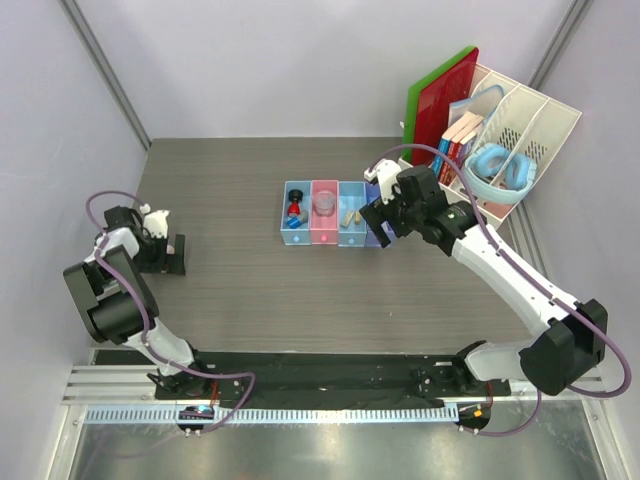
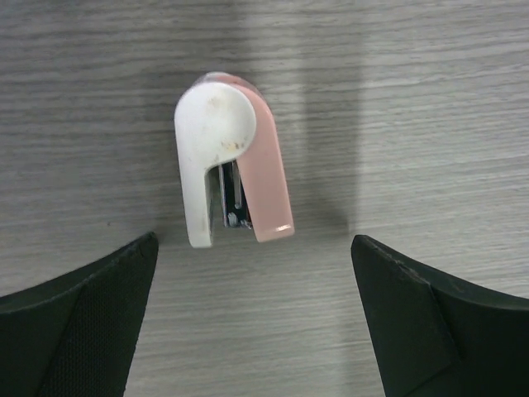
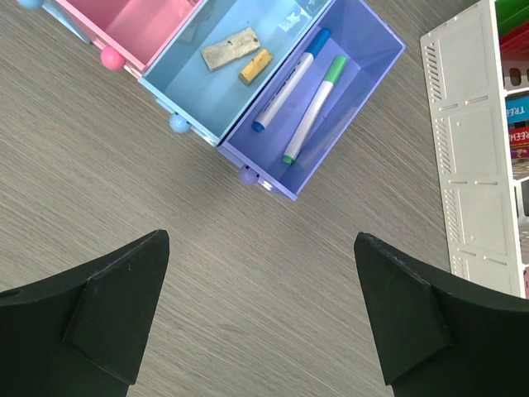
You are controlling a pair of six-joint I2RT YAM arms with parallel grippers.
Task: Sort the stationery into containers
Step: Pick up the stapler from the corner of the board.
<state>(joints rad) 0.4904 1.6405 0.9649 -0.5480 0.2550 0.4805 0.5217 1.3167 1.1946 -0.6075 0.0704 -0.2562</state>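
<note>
1. The left gripper [image 2: 256, 331] is spread wide and holds nothing; in the left wrist view its two dark fingers [image 2: 78, 327] sit in the lower corners of the frame.
2. A white-and-pink stapler [image 2: 231, 178] lies on the grey wood-grain table [image 1: 240, 280] in the upper middle of that view, above the gap between the fingers and touching neither.
3. The right gripper [image 3: 260, 322] is also wide open and empty; in the overhead view it is at centre-right, over the right end of the tray row.
4. The four trays stand in one row at the centre of the overhead view: blue tray [image 1: 287, 213], pink tray [image 1: 316, 232], light blue tray [image 1: 351, 195], and lavender tray [image 3: 368, 58], which the right arm mostly covers from above.
5. Contents:
   - blue tray: a red-black cylinder [image 1: 294, 208] and a small blue cylinder [image 1: 293, 223]
   - pink tray: a pale roll [image 1: 324, 203]
   - light blue tray: a whitish eraser [image 3: 230, 48] and a small yellow piece [image 3: 254, 66] just beside it
   - lavender tray: a blue-tipped marker [image 3: 289, 81] and a green-tipped pen [image 3: 314, 109], lying side by side
6. At the upper right of the overhead view, a white file rack [image 1: 545, 115] holds books [image 1: 458, 140] and light-blue headphones [image 1: 500, 165].
</note>
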